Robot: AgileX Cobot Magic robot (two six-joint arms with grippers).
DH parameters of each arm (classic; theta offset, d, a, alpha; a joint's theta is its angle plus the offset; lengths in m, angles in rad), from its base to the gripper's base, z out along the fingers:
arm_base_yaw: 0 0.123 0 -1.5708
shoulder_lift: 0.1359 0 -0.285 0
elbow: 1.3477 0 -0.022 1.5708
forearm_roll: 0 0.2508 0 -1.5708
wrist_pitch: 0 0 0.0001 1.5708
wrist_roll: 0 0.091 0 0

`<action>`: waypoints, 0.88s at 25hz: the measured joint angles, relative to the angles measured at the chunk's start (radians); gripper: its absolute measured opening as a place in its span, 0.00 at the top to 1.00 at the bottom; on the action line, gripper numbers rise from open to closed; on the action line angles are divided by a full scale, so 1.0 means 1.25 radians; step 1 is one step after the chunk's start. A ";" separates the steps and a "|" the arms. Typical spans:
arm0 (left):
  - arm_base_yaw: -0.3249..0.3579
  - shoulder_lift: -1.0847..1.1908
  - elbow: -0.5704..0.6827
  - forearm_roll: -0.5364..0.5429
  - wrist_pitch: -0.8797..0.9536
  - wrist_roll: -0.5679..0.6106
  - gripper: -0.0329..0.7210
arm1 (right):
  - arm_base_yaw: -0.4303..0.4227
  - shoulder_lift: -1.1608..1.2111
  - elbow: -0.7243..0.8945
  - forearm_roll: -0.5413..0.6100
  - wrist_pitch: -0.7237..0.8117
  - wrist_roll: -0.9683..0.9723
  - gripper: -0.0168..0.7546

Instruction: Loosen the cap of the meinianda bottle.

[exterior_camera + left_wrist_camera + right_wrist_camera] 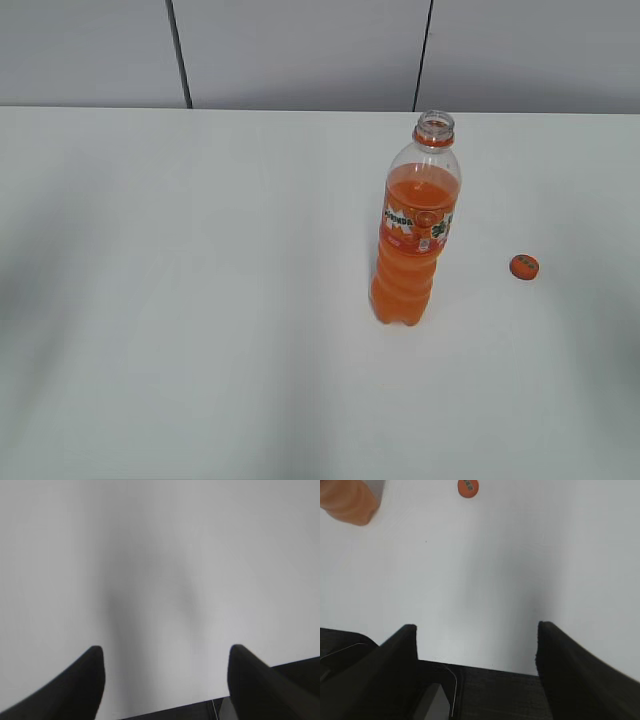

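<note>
The meinianda bottle (415, 235) stands upright on the white table, right of centre, with its mouth bare above the orange neck ring. The cap (524, 266) lies on the table to the bottle's right, apart from it. In the right wrist view the cap (468, 487) shows at the top edge and the bottle's base (350, 502) at the top left. My right gripper (476, 630) is open and empty, near the table's front edge. My left gripper (165, 652) is open and empty over bare table. Neither gripper shows in the exterior view.
The white table (200, 300) runs back to a grey panelled wall (300, 50). The table's front edge and the dark floor beyond show low in both wrist views.
</note>
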 joint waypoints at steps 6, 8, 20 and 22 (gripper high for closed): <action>0.000 -0.171 0.117 -0.020 -0.054 0.000 0.33 | 0.000 -0.173 0.127 0.000 -0.004 0.000 0.26; 0.000 -0.235 0.149 -0.020 -0.066 0.000 0.33 | 0.000 -0.205 0.157 0.000 -0.005 0.000 0.26; 0.000 -0.399 0.306 -0.022 -0.057 0.000 0.33 | 0.000 -0.336 0.271 0.002 -0.024 0.000 0.26; 0.000 -0.431 0.310 -0.023 -0.058 0.000 0.33 | 0.000 -0.364 0.281 0.004 -0.034 0.000 0.26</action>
